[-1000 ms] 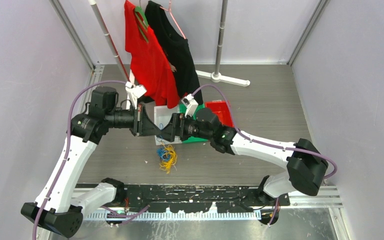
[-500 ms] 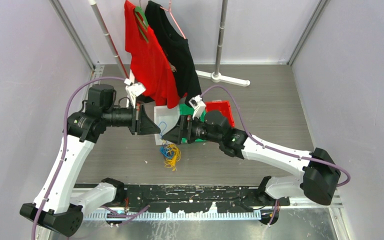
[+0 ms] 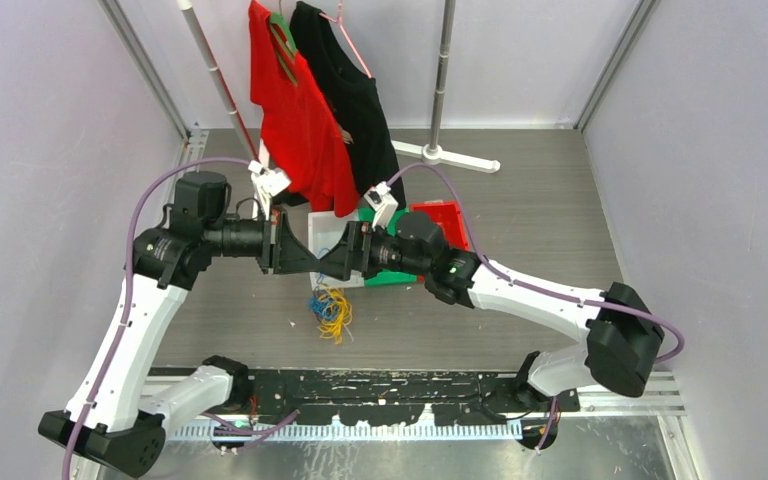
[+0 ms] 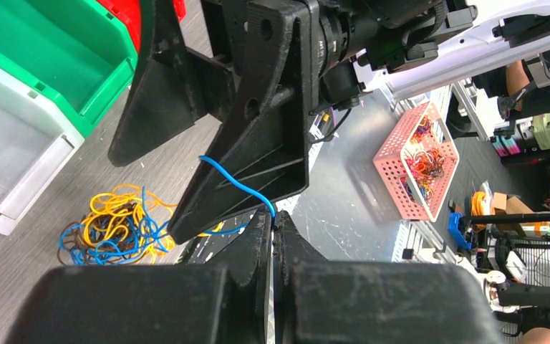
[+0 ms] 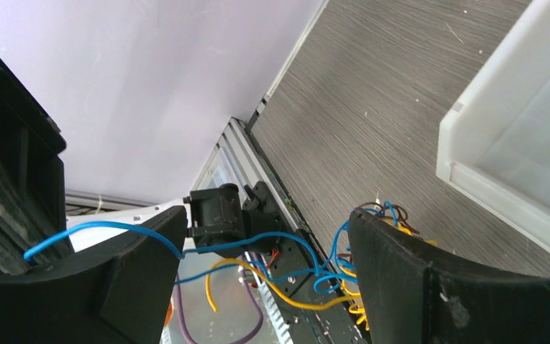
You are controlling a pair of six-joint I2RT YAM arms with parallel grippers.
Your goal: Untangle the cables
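Left gripper [image 4: 273, 221] is fully closed, pinching one blue cable [image 4: 230, 179] at its tips, raised above the table [image 3: 520, 230]. Right gripper [image 3: 334, 264] faces it tip to tip with jaws wide apart; the blue strand drapes over one finger [image 5: 136, 251], unclamped. The other cables [image 3: 332, 312] lie bunched on the table, just near of the white bin [image 3: 328, 232].

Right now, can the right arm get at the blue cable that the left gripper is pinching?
Probably yes. The right gripper stands open, and the blue cable lies across one of its fingers and runs on through the gap. The left gripper, shut on it, sits close, so space is tight.
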